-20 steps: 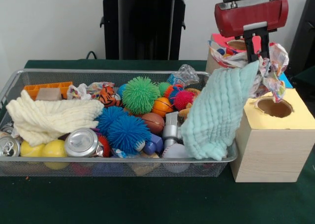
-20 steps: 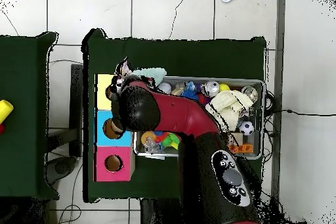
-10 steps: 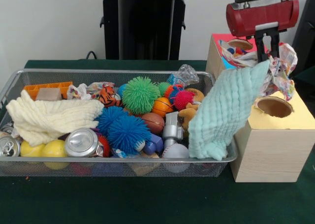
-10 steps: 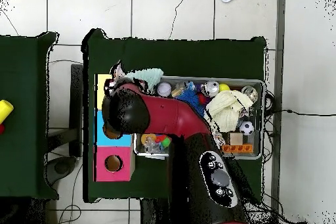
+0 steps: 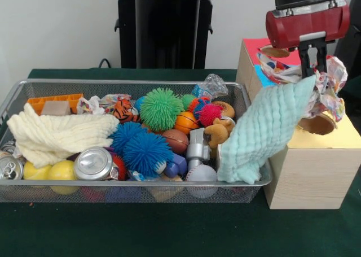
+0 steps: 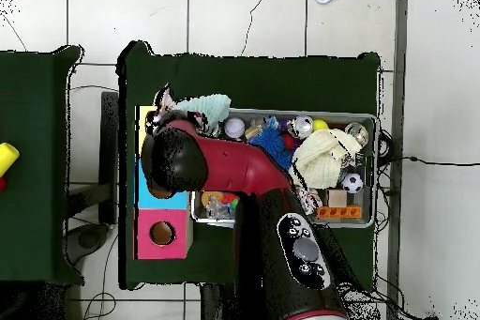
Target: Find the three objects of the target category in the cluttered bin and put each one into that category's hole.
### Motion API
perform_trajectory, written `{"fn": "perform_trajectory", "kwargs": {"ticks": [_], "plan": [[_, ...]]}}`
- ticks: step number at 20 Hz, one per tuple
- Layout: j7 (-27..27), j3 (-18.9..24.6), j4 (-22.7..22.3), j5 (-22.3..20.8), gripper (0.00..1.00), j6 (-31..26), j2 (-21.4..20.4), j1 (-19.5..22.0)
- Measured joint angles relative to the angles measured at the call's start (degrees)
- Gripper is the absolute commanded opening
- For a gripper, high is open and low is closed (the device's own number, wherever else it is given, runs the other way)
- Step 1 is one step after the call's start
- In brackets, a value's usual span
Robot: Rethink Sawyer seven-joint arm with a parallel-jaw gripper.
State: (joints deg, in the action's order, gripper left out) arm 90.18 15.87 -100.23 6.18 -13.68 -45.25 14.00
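My gripper (image 5: 313, 65) hangs from the red wrist over the yellow-topped wooden box (image 5: 309, 172), shut on a crumpled multicoloured wrapper (image 5: 330, 86). The wrapper hangs just above and partly in front of the box's round hole (image 5: 315, 125). A mint waffle-knit cloth (image 5: 265, 131) is caught up with it and drapes from the gripper down over the right end of the wire mesh bin (image 5: 135, 194). Another whitish wrapper (image 5: 95, 104) lies at the bin's back, beside a tiger-striped ball. In the overhead view the arm (image 6: 234, 161) hides the gripper; the wrapper (image 6: 167, 100) and cloth (image 6: 210, 107) show beside it.
The bin holds a cream cloth (image 5: 56, 134), spiky balls (image 5: 161, 107), cans (image 5: 93, 162), a clear crumpled bag (image 5: 210, 86) and small toys. A blue-topped box (image 6: 161, 200) and a pink-topped box (image 6: 161, 234) with holes stand behind the yellow one.
My gripper has moved right in the front view, carrying the wrapper over the yellow box's hole. The mint cloth has been dragged along, its lower end still in the bin.
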Motion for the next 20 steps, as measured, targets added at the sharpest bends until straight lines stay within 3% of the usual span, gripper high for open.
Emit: {"fn": "perform_trajectory", "kwargs": {"ticks": [11, 12, 20], "plan": [[0.0, -0.2, -0.12, 0.19, 0.0, 3.01, 0.35, -0.02], [0.0, -0.19, -0.31, 0.47, 1.0, 3.76, 0.42, -0.03], [0.0, -0.19, -0.71, 1.65, 1.0, 4.01, 0.49, -0.01]]}}
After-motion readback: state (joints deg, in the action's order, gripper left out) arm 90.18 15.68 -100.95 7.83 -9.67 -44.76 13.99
